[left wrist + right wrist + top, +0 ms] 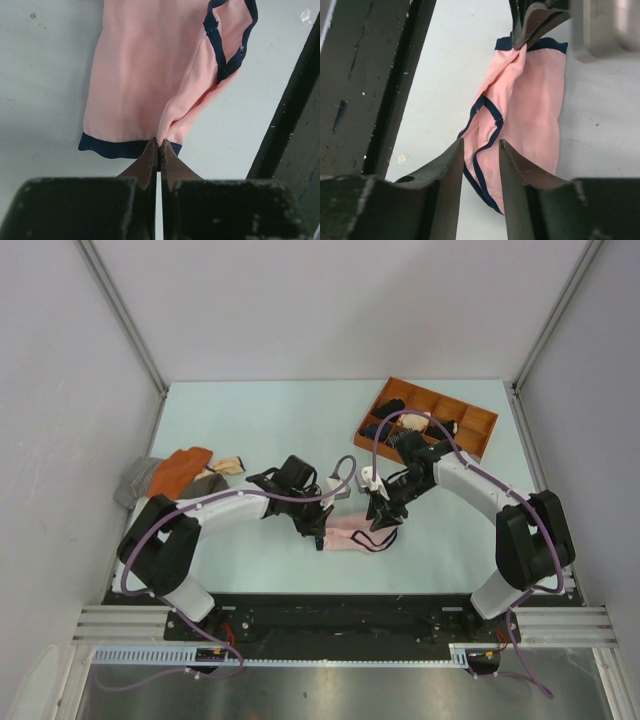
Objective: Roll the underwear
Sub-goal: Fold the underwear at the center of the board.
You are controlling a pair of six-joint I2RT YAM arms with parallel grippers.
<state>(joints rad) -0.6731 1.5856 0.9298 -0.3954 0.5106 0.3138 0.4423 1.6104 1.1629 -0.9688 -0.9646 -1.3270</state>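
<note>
Underwear (pixel 358 533) on table (pixel 260 420), centre, toward near edge, between both grippers. Left gripper (pixel 322 530) at its left end, touching waistband edge. Right gripper (pixel 381 520) over its right end. Compartment tray (pixel 480 430) at far right, fabric items (pixel 400 425) inside. Cloth pile (pixel 180 472) at left table edge, beside left arm.

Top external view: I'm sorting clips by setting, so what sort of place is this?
Probably a robot lab test cell: plain panel walls box in a pale table, the left arm and right arm are bolted to a metal rail at its near edge, and a divided wooden tray holds small garments.
</note>
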